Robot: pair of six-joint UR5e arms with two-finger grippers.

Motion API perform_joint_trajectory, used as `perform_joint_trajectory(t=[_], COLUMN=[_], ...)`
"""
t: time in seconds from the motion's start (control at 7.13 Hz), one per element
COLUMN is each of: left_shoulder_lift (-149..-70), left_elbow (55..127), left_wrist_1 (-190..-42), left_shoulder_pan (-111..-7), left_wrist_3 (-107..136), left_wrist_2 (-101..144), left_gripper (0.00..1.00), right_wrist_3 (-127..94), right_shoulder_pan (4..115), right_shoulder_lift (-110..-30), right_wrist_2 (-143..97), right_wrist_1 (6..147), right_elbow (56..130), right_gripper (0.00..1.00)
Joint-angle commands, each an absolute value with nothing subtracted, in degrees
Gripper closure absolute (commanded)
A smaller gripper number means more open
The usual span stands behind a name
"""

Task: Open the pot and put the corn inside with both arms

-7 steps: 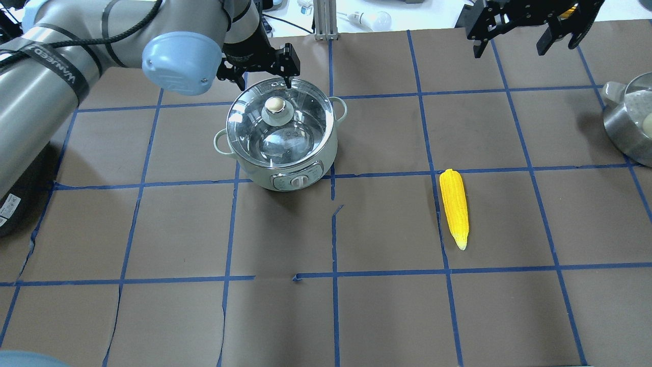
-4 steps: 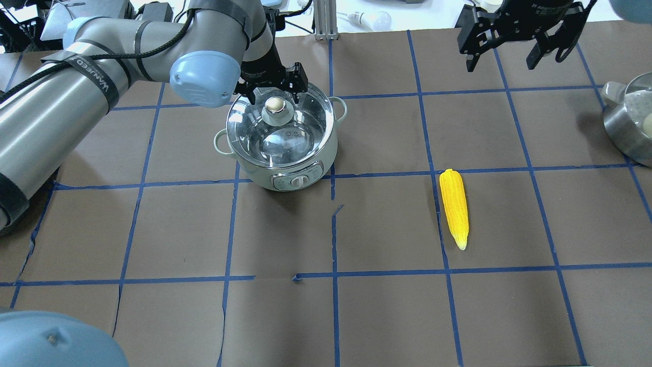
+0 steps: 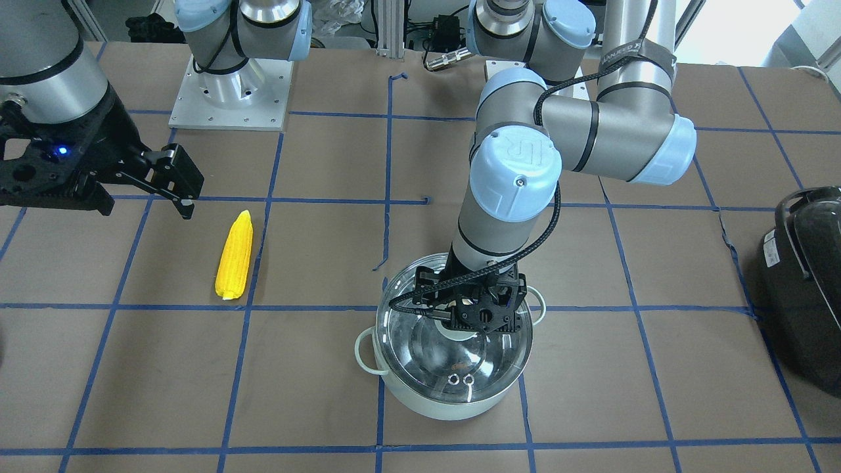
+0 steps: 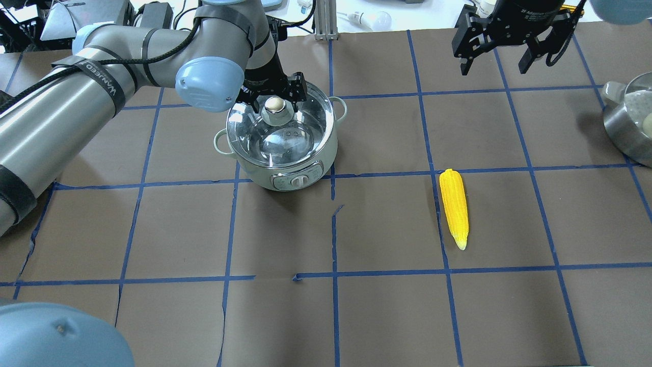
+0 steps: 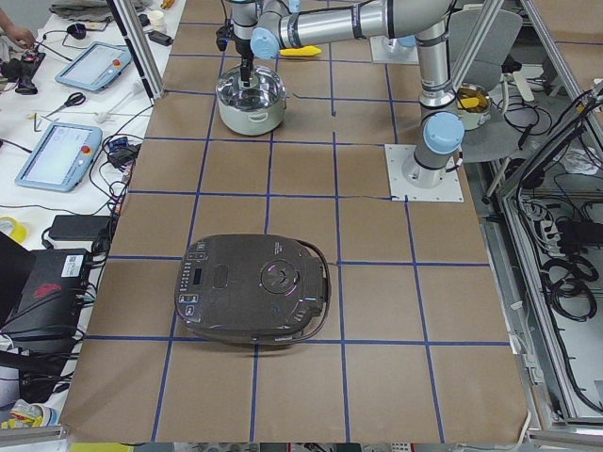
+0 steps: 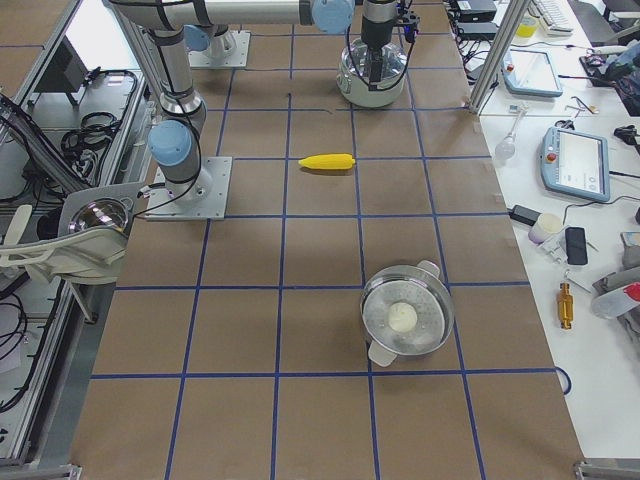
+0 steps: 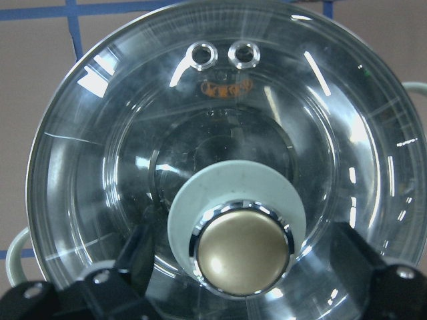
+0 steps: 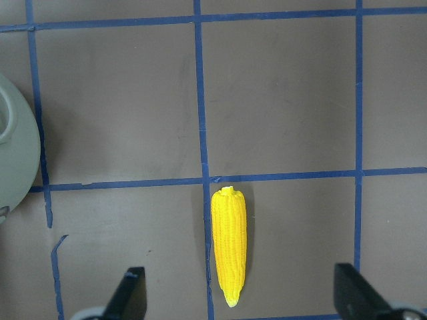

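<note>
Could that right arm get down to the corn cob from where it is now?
Probably yes. The corn cob lies alone on the table, with nothing over or against it. The right arm hangs with its jaws open, and its wrist view shows the cob between them.

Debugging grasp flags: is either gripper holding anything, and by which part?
Nothing held. Open left gripper straddles the brass-coloured lid knob, not touching; open right gripper hangs clear of the bright yellow corn cob.
</note>
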State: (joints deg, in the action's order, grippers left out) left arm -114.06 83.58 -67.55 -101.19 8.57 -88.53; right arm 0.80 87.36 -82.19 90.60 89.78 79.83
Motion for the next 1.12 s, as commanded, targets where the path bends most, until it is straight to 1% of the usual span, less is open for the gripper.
perform_joint_trajectory(t=[0.0,0.14,0.42,0.84,0.98], left_shoulder_lift=[-113.99,-114.08,-113.12,-108.74,-107.42], left_elbow=[83.58,83.5,83.15,81.75,81.83], left_wrist_1=[-67.59,-67.59,-67.5,-72.57,-74.51], left_shoulder_pan=[-101.25,-101.25,-101.25,-100.2,-96.45], left_wrist_3=[9.84,9.76,9.23,8.79,7.83], left_wrist_2=[-88.51,-88.51,-88.68,-91.47,-96.37], left_gripper=[0.7,0.7,0.86,0.86,0.86], right_wrist_3=[1.14,1.06,0.44,0.62,0.62], right_shoulder_pan=[87.45,87.54,87.54,88.24,89.37], right_shoulder_lift=[-82.36,-82.01,-82.61,-82.18,-82.09], right_wrist_2=[90.62,90.53,90.44,90.44,90.53], right_wrist_1=[89.38,89.56,90.26,90.0,89.56], right_elbow=[79.98,80.24,79.8,80.07,80.24], right_gripper=[0.0,0.0,0.0,0.0,0.0])
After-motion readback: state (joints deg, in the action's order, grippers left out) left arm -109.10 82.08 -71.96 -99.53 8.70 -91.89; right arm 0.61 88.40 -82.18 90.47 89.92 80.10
